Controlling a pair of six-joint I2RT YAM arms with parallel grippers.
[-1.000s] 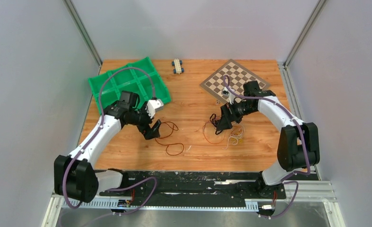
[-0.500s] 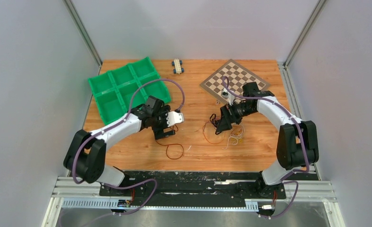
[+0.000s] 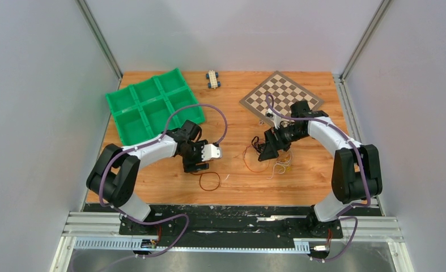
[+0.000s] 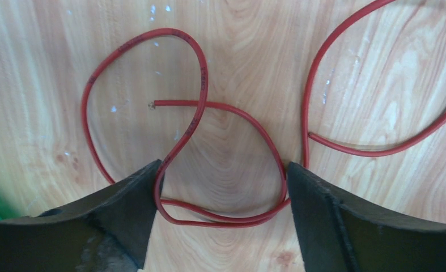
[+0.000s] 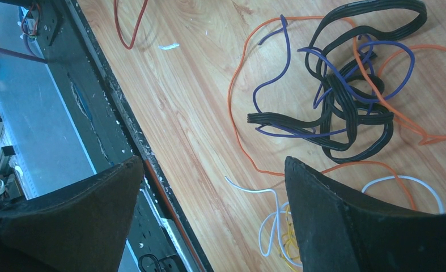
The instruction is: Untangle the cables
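Observation:
A red cable (image 4: 200, 90) lies in loose loops on the wood, apart from the others; in the top view it shows by the near edge (image 3: 210, 181). My left gripper (image 4: 223, 187) is open, low over it, with a red loop lying between the fingers (image 4: 130, 209). It shows in the top view (image 3: 196, 166). A tangle of black ribbon cable (image 5: 351, 96), purple wire (image 5: 274, 85) and orange wire (image 5: 237, 102) lies at mid table (image 3: 258, 154), with white (image 5: 268, 204) and yellow wires (image 5: 291, 246) beside it. My right gripper (image 5: 212, 187) is open and empty above that tangle (image 3: 267, 148).
A green compartment tray (image 3: 152, 105) stands at the back left. A chessboard (image 3: 283, 93) lies at the back right. A small toy car (image 3: 212, 78) sits at the back middle. The table's black front rail (image 5: 118, 130) runs well in front of the right gripper.
My left arm has lowered onto the red cable. The right gripper has barely moved over the tangle.

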